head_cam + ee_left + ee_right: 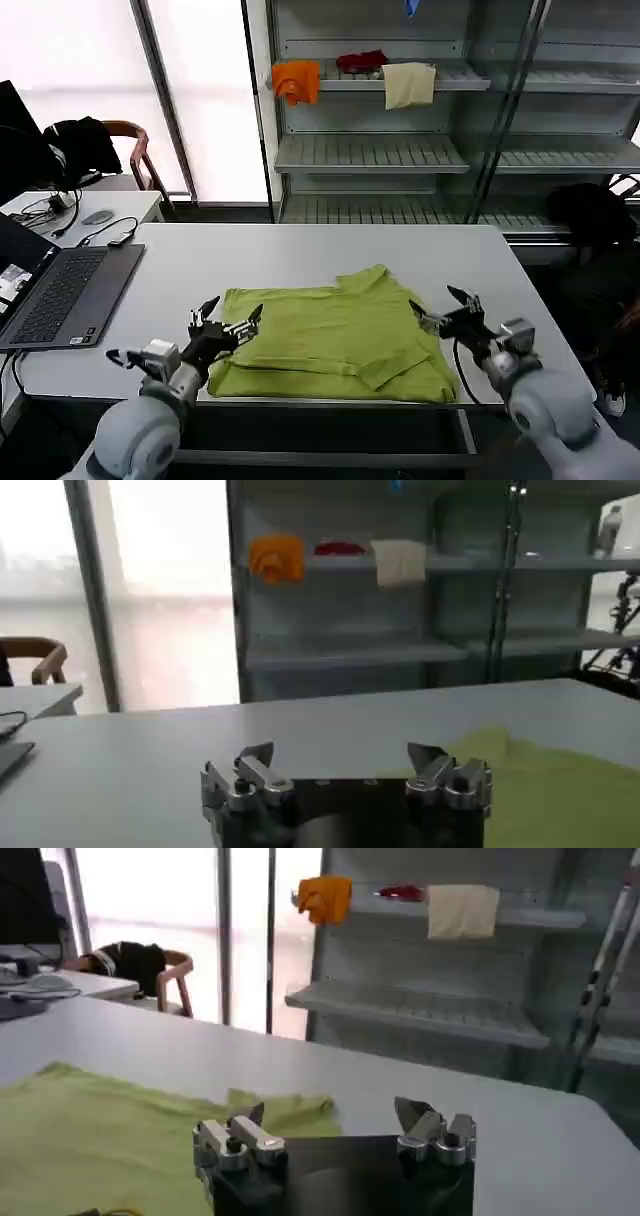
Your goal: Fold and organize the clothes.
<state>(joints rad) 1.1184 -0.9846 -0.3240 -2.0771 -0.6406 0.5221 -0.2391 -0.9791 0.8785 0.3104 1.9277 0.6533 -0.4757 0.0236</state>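
Observation:
The lime-green T-shirt (335,335) lies partly folded on the white table (300,255), near its front edge; no print shows. My left gripper (232,318) hovers open at the shirt's left edge, nothing between its fingers. My right gripper (440,308) hovers open at the shirt's right edge, just as empty. In the left wrist view the left gripper (342,755) has the green shirt (545,790) off to one side. In the right wrist view the right gripper (335,1113) stands wide over the table with the shirt (110,1143) spread beside it.
An open laptop (60,290) with cables lies on the table's left end. Behind the table stands a metal shelf rack (420,150) holding an orange cloth (296,80), a red cloth (362,62) and a cream cloth (409,84). A chair (130,150) with dark clothing stands at the left.

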